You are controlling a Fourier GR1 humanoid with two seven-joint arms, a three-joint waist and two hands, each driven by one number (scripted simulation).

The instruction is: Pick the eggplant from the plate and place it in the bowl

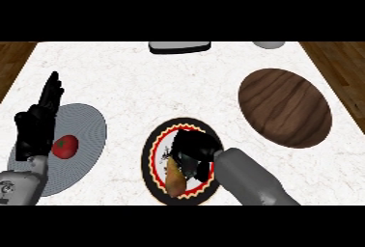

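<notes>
Right hand [194,153] curled round eggplant [175,177] on patterned plate [147,159]; wooden bowl [285,106] at two o'clock, open counter [214,91] between. Left hand [37,128] open, nine o'clock edge.

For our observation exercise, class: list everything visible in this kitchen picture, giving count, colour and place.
counter: one, white marbled, fills the view
patterned plate: one, black with a red-and-yellow rim, near centre
eggplant: one, brownish, on the patterned plate, partly hidden by the right hand
grey plate: one, grey, near left
tomato: one, red, on the grey plate
bowl: one, dark brown wood, right
dark object: one, grey-black, far edge, cut off
pale object: one, whitish, far right, cut off
left hand: one, black, resting at left, fingers up
right hand: one, black, over the eggplant
</notes>
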